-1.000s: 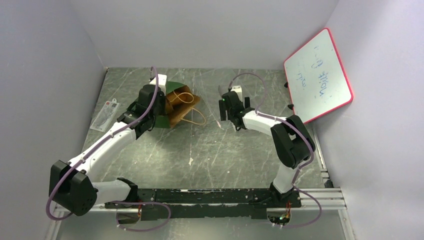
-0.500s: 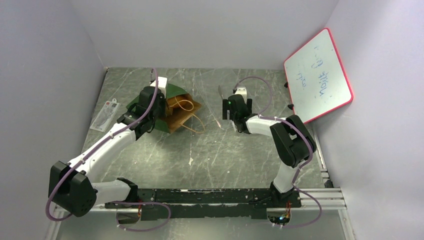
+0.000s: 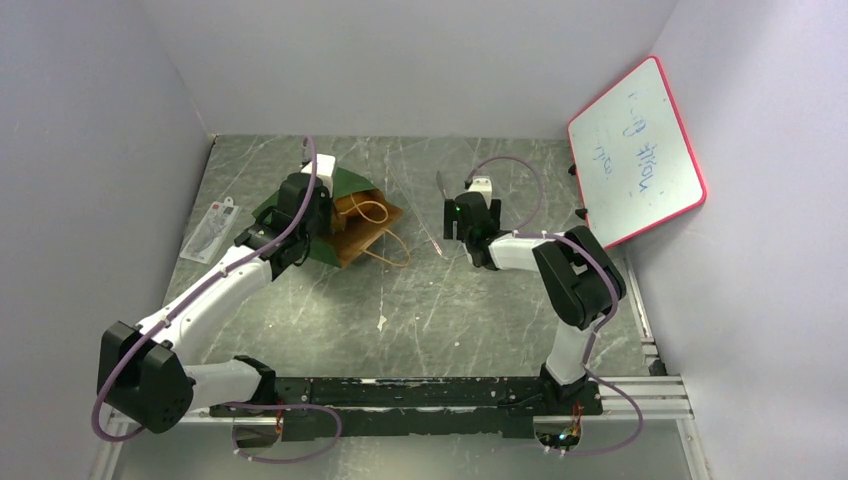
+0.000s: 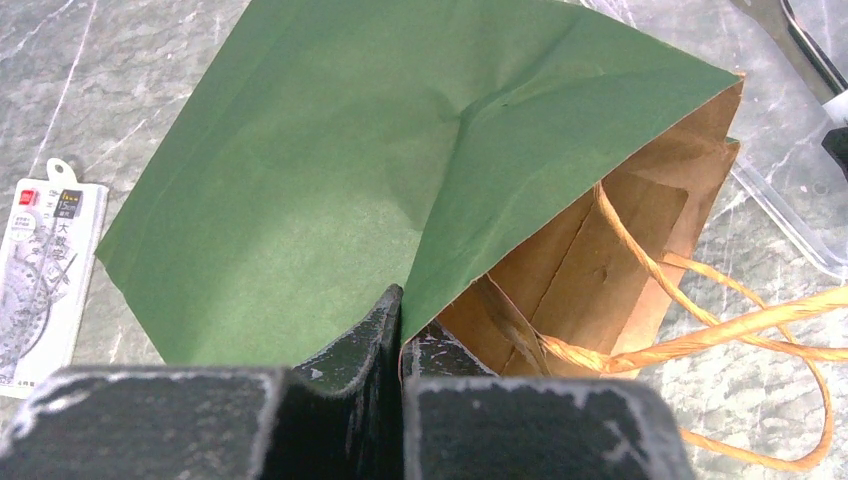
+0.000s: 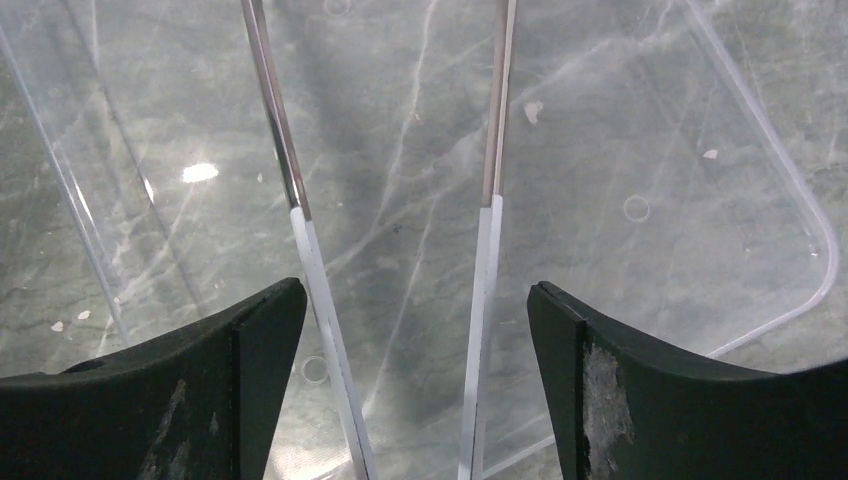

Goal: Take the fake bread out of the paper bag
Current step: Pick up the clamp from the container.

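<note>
The left end effector (image 4: pixel 400 310) was clamped on the green wall of the paper bag (image 4: pixel 330 170), which lay tipped on the worktop (image 4: pixel 60 60) with its mouth opening rightward; no fake bread showed inside. The right end effector (image 5: pixel 415 310), jaws apart astride the tweezers (image 5: pixel 288 170), was farther from that mouth.

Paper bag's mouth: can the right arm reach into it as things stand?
Probably yes. The paper bag lies tipped, mouth open toward the right gripper; only its loop handles, a clear plastic container and flat tweezers lie between. The left gripper pinches its edge.
</note>
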